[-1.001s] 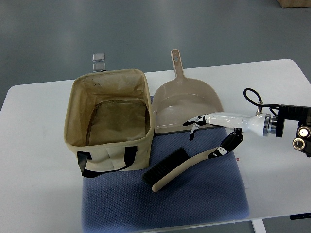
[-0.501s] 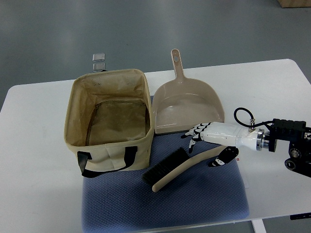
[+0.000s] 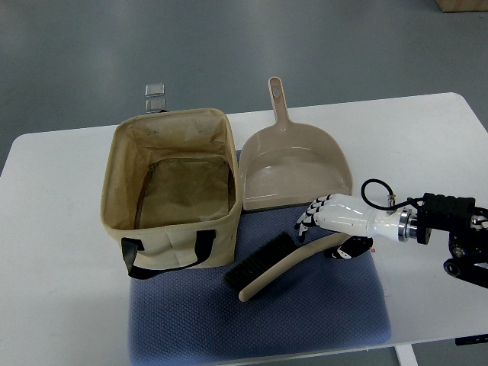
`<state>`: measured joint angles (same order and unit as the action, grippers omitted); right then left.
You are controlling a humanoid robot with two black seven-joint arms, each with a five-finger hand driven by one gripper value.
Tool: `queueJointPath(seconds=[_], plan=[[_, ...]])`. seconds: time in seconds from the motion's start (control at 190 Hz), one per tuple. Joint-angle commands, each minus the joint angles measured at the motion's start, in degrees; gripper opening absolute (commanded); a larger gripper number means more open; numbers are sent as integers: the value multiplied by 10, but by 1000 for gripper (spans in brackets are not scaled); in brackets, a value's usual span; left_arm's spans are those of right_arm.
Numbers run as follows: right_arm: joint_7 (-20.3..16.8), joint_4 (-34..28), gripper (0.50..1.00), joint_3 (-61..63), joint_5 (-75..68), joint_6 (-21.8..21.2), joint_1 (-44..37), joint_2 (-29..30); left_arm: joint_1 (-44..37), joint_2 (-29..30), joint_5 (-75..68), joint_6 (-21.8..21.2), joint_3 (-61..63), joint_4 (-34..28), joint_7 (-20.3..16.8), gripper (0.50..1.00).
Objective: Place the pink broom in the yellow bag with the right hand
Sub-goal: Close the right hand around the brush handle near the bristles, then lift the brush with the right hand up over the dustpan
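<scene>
Right hand (image 3: 329,223) sits low over the blue mat (image 3: 305,320), its arm reaching in from the right edge, fingers (image 3: 309,216) fanned out toward the left above the broom's handle and the thumb tucked under on the near side; nothing is gripped yet, the hand is loose and straddling rather than clenched. Right below it lies the pink broom (image 3: 284,263), flat on the mat, and here's the thing that matters: its long axis runs on a diagonal, handle end up by the hand at the right, the dark bristles and curved end trailing down to the left toward the bag. So the hand is at the handle's upper end, with most of the broom stretching away from it leftward. The yellow bag (image 3: 171,229) stands open just beside the bristles, to the left. Behind, the beige dustpan (image 3: 293,164) rests on the white bench (image 3: 427,137). The left arm isn't showing at all, so the right hand is clearly the 1 placed for this.
</scene>
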<state>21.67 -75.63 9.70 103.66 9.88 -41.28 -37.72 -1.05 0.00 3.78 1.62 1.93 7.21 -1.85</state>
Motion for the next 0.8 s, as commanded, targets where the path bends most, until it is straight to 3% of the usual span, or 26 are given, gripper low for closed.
queueJointPath(seconds=[0.0, 0.084, 0.111, 0.49, 0.796], plan=[[0, 0, 674, -2, 8, 6, 0, -1, 0, 0, 0, 1, 0, 0, 0, 1000], [-2, 1, 560, -2, 9, 13, -1, -1, 0, 0, 0, 0, 0, 0, 0, 1000], [-3, 2, 500, -2, 9, 15, -2, -2, 0, 0, 0, 0, 0, 0, 0, 1000], [-3, 9, 500, 9, 1, 60, -1, -10, 0, 0, 0, 0, 0, 0, 0, 1000], [1, 10, 500, 69, -30, 115, -7, -81, 0, 0, 0, 0, 0, 0, 0, 1000]])
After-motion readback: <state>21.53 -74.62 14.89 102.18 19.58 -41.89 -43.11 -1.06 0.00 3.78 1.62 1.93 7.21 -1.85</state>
